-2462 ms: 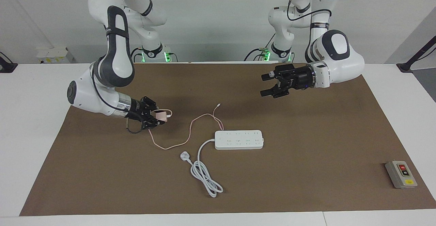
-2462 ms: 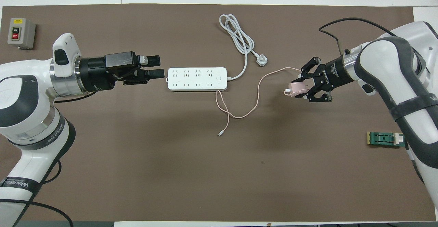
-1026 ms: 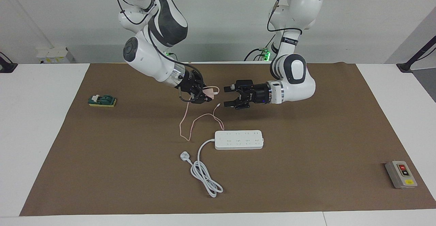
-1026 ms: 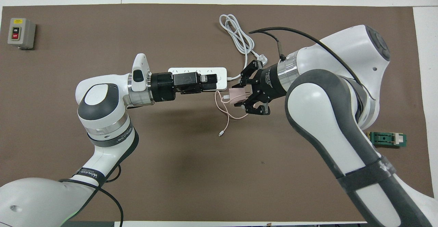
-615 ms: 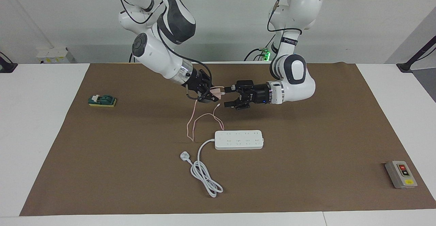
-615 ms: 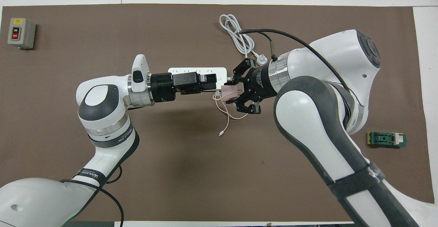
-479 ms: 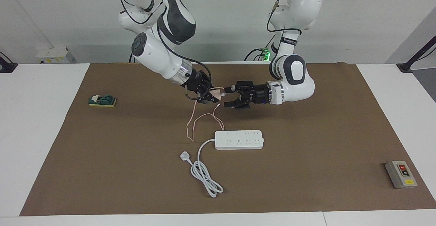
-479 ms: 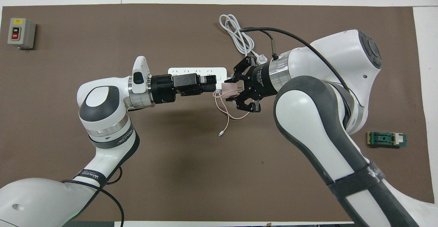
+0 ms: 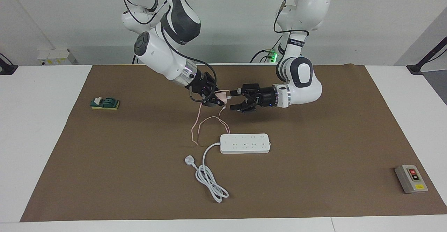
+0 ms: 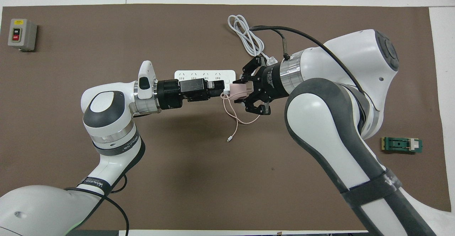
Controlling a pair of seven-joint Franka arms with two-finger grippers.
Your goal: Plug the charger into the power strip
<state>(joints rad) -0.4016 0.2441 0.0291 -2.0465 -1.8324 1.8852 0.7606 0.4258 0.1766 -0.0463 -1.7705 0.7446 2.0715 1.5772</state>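
Holding the charger (image 9: 221, 96) in its closed jaws above the desk (image 9: 314, 137), the right gripper (image 9: 217, 98) is presenting it to the left gripper's (image 9: 233, 100) open jaws; the power strip (image 9: 245, 143) is lying below. Handing over well probably means closing squarely on the cube, prongs unobstructed.
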